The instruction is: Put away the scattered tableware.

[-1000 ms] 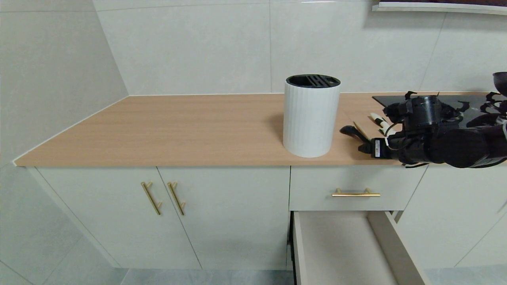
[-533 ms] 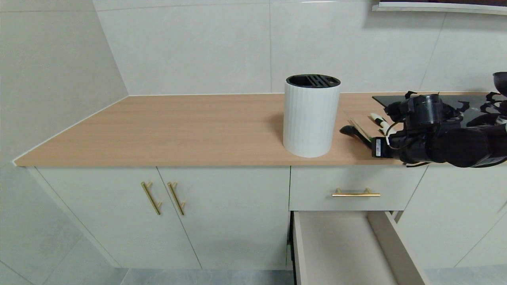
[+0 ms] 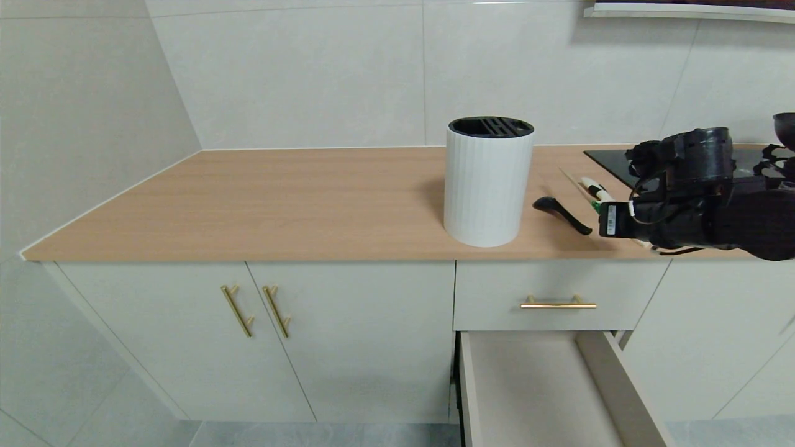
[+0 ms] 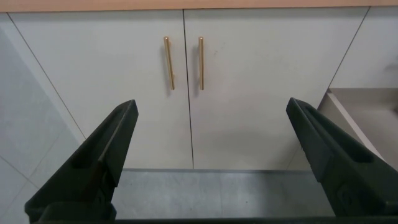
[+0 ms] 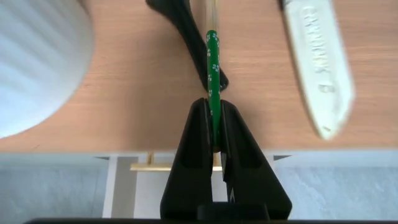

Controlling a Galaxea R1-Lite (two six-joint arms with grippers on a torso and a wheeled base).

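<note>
Pinching green chopstick (image 5: 212, 56), right claw (image 5: 213, 113), above counter (image 3: 279, 198)

countertop (image 3: 279, 205): matt wood grain | holder (image 3: 487, 186): ribbed plastic | chopstick (image 5: 212, 56): smooth green paint | drawer handle (image 3: 558, 304): brass

The tabletop (image 3: 279, 205) carries one white ribbed holder (image 3: 489, 183), one black spoon (image 3: 561, 213) and one white-handled utensil (image 5: 320, 62). The cabinet front below has two handled doors (image 3: 174, 335), one shut drawer (image 3: 497, 288) and one open drawer (image 3: 464, 385). Gold handles (image 3: 238, 310) number three: two upright bars on the doors, one level bar on the shut drawer.
</note>
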